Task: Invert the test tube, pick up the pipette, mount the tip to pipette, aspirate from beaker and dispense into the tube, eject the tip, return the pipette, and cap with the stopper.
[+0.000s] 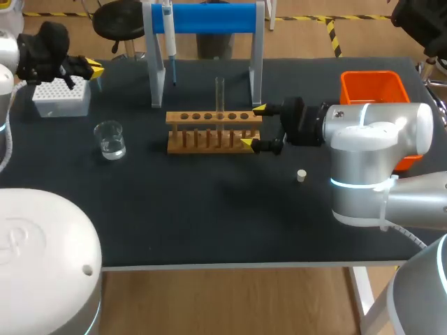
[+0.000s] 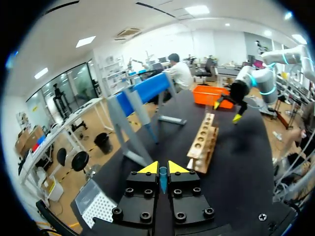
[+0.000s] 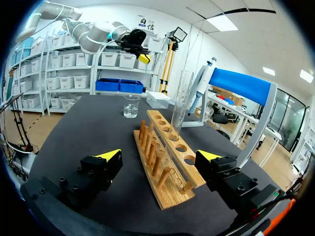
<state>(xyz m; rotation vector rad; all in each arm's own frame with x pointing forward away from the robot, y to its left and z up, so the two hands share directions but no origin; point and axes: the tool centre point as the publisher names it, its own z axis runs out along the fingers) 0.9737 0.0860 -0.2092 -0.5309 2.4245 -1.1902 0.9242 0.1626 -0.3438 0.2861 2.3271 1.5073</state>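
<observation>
A glass test tube (image 1: 219,98) (image 3: 179,105) stands upright in the wooden rack (image 1: 213,131) (image 3: 167,157) (image 2: 204,142). My right gripper (image 1: 253,126) (image 3: 161,156) is open, its fingers straddling the rack's right end without touching it. The pipette (image 1: 168,31) (image 3: 203,83) hangs on the blue stand (image 1: 202,17). My left gripper (image 1: 89,68) (image 2: 163,168) hovers above the tip box (image 1: 61,96) (image 2: 98,206), shut on a thin blue tip (image 2: 163,179). A beaker (image 1: 110,139) (image 3: 131,105) holding clear liquid sits left of the rack. The stopper (image 1: 301,175) lies in front of the right arm.
An orange bin (image 1: 374,91) (image 2: 209,94) stands at the back right, partly behind my right arm. The stand's grey legs (image 1: 256,77) rise just behind the rack. My left arm's white base (image 1: 42,251) fills the near left corner.
</observation>
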